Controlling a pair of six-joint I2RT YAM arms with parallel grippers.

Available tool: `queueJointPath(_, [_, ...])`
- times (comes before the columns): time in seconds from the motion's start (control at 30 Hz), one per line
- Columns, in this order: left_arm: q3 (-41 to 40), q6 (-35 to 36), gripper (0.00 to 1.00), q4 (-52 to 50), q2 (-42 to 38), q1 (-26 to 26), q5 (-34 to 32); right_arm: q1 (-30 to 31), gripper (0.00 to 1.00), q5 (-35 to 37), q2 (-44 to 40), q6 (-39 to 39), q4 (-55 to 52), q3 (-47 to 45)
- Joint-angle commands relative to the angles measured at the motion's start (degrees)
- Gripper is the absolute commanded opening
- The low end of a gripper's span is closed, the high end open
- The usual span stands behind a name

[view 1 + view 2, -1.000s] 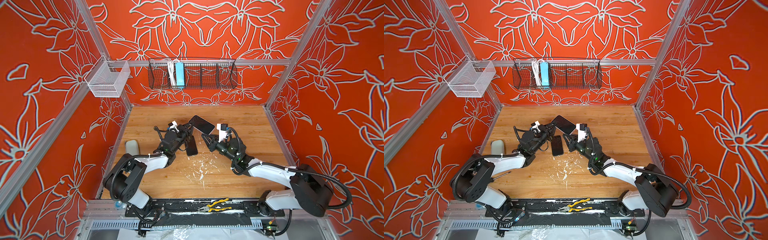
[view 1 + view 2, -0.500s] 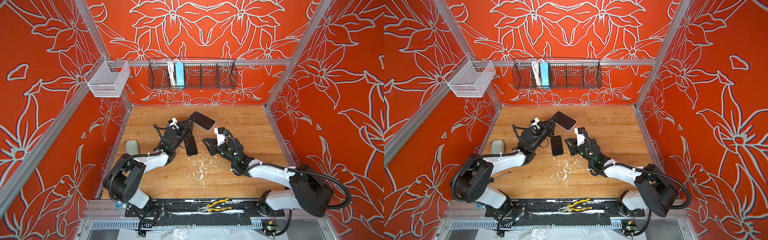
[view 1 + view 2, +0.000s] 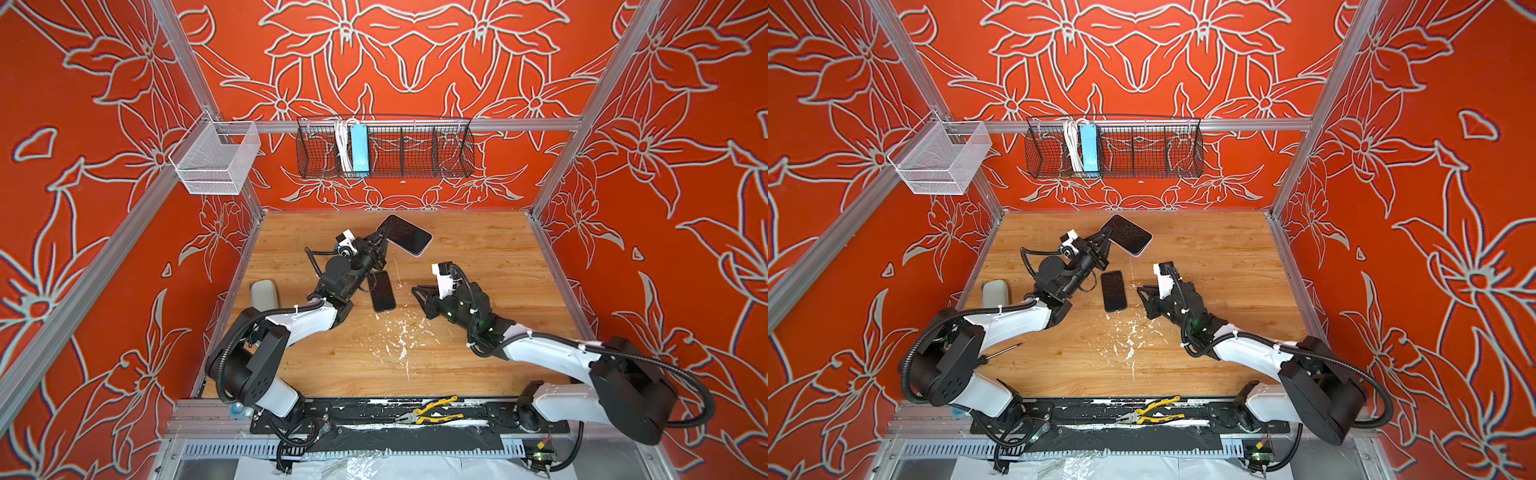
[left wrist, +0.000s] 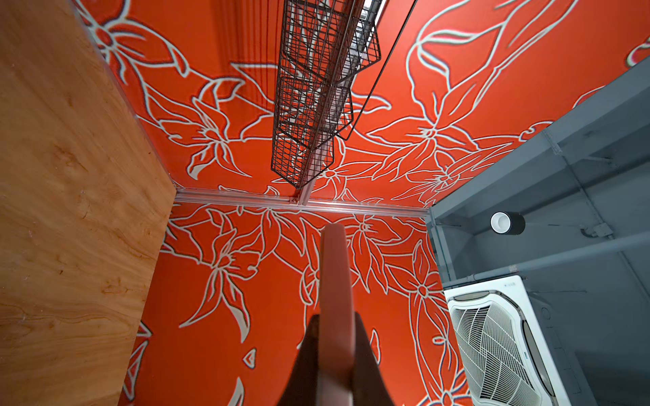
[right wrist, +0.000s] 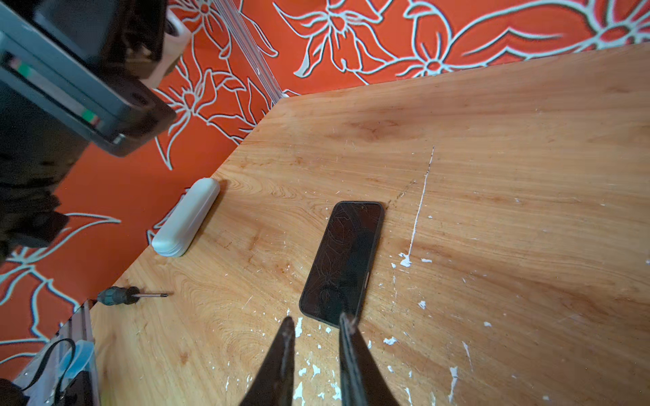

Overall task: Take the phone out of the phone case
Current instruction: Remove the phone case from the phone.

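Observation:
My left gripper [image 3: 380, 242] [image 3: 1104, 242] is shut on one end of the phone case [image 3: 405, 235] [image 3: 1127, 235], which it holds above the back of the table. The case shows a dark face with a pink rim in both top views. In the left wrist view its dusty-pink edge [image 4: 334, 274] runs up from between the shut left gripper [image 4: 334, 316]. The phone [image 3: 381, 291] [image 3: 1113, 291] [image 5: 343, 260] is still in the case. Another phone lies flat on the table, dark screen up. My right gripper [image 3: 416, 291] [image 3: 1140, 291] [image 5: 316, 320] is just right of this other phone, low, open a little and empty.
A pale grey rounded slab [image 3: 264, 295] [image 5: 186, 218] lies by the left wall. A screwdriver [image 3: 1003, 351] [image 5: 123, 295] lies near the front left. Pliers [image 3: 432, 411] rest on the front rail. A black wire basket [image 3: 384, 149] and a white mesh basket [image 3: 216, 162] hang on the walls.
My right gripper has come away from the case and dropped toward the table beside the other phone. The left gripper has kept the case and carried it slightly back.

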Motion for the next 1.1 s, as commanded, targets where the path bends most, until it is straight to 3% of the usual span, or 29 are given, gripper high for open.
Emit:
queueJointPath(0.0, [0.7,0.3,0.0,5.7,-0.7,-0.3,0.8,-1.2,0.24,-1.8,-4.8,0.5,-5.0,-0.2])
queueJointPath(0.27, [0.6,4.7,0.0,3.8,0.2,-0.1,4.7,-7.5,0.26,-13.8,-10.4,2.0,-15.1,2.4])
queueJointPath(0.5, [2.6,8.5,0.0,-0.5,1.4,0.6,11.5,-10.9,0.28,-20.2,-12.0,-4.1,-27.7,8.5])
queueJointPath(0.8, [3.1,18.8,0.0,-13.2,-4.6,1.5,13.1,-14.3,0.29,-22.4,-13.1,-6.7,-31.6,10.0])
queueJointPath(1.07, [7.3,36.1,0.0,-34.9,-12.0,2.0,13.2,-18.0,0.38,-25.5,-11.8,-9.1,-34.1,12.9])
